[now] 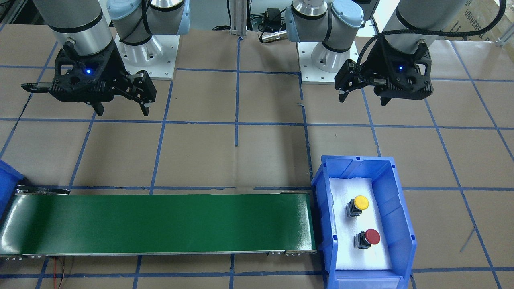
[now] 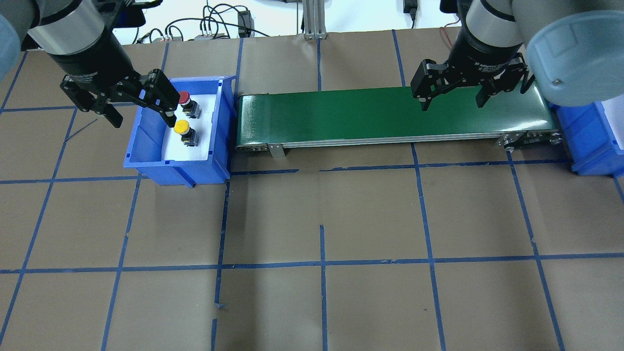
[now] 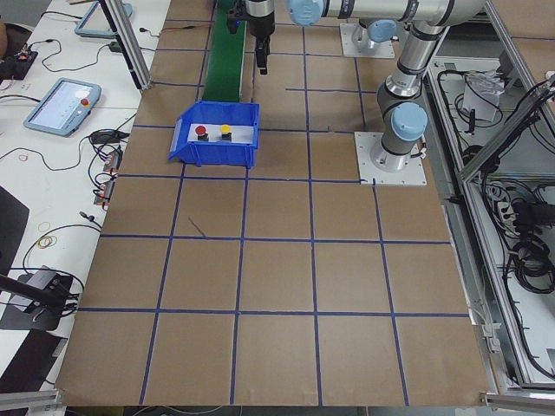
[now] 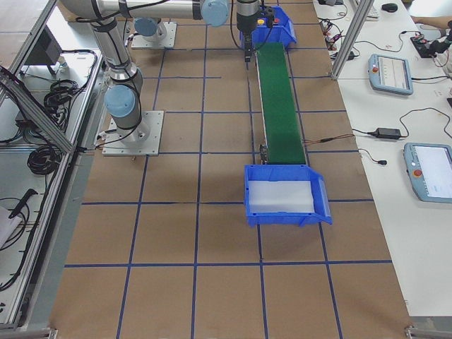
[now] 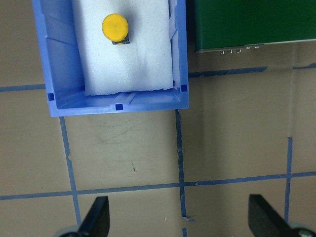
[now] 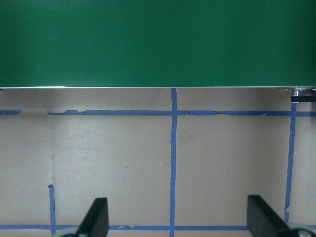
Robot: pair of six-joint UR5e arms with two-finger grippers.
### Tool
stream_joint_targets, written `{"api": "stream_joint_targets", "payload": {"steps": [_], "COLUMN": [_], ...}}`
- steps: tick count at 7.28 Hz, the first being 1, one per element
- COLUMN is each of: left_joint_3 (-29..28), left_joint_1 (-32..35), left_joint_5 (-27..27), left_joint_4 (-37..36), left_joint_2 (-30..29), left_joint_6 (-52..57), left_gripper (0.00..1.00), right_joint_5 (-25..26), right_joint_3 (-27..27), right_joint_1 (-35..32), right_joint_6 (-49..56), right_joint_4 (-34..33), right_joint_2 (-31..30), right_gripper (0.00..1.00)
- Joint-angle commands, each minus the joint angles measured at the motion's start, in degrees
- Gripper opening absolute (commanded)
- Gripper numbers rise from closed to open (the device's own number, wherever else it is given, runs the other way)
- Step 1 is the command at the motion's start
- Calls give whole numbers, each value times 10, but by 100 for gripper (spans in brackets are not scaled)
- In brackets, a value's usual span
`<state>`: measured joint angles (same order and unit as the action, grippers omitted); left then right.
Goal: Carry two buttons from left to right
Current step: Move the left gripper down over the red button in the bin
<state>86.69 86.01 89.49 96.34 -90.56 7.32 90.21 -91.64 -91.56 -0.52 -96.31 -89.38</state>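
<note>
The yellow button (image 1: pixel 360 202) and the red button (image 1: pixel 371 237) stand on white foam inside a blue bin (image 1: pixel 401 208) at the conveyor's left end. The overhead view shows the red button (image 2: pixel 184 97) behind the yellow one (image 2: pixel 182 126). My left gripper (image 2: pixel 144 122) is open and empty, hovering above the table on the robot side of the bin. The left wrist view shows only the yellow button (image 5: pixel 115 27) and both fingers (image 5: pixel 98 219) spread wide. My right gripper (image 2: pixel 453 105) is open and empty above the table near the right part of the green belt (image 2: pixel 390 114).
The green conveyor (image 1: pixel 160 224) runs between the left bin and a second blue bin (image 4: pixel 286 212) lined with white foam at the right end. The brown table (image 2: pixel 321 219) carries a grid of blue tape. The arm bases (image 1: pixel 148 52) stand behind.
</note>
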Motion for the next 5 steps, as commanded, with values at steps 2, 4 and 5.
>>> {"api": "stream_joint_targets", "payload": {"steps": [2, 4, 5], "left_joint_3": [-13, -35, -35], "left_joint_1": [-21, -29, -31], "left_joint_5": [-1, 3, 3], "left_joint_4": [-62, -141, -173], "left_joint_2": [-48, -143, -166], "left_joint_6": [12, 21, 37], "left_gripper": [100, 100, 100], "right_joint_5": [0, 0, 0], "right_joint_3": [0, 0, -1], "right_joint_1": [-1, -1, -1], "right_joint_6": [0, 0, 0], "right_joint_4": [0, 0, 0], "right_joint_2": [0, 0, 0], "right_gripper": [100, 100, 100]}}
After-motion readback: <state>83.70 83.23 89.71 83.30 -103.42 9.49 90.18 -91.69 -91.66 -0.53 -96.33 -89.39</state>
